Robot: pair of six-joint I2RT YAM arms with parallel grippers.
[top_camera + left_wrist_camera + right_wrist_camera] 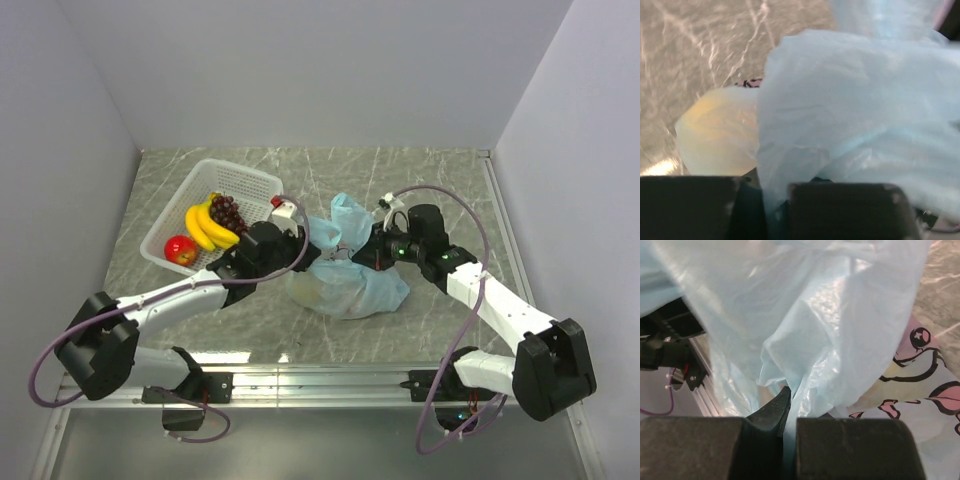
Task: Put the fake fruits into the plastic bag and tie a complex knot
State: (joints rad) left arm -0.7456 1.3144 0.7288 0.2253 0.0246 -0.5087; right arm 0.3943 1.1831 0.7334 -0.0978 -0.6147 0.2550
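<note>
The light-blue plastic bag (345, 285) lies crumpled mid-table between both arms. My left gripper (300, 240) is at its left top; in the left wrist view the jaws stand nearly together, shut on a fold of bag film (772, 200). A pale yellow fruit (715, 135) shows through the bag (855, 100). My right gripper (362, 250) is at the bag's right top, shut on a thin strip of film (790, 430) of the bag (840, 315). Yellow bananas (205, 228), dark grapes (227, 212) and a red apple (181, 250) lie in the basket. The knot is out of view.
The white latticed basket (250, 180) stands at the back left, just beside my left arm. Grey walls close in the marble table on three sides. A metal rail (320, 378) runs along the near edge by the arm bases.
</note>
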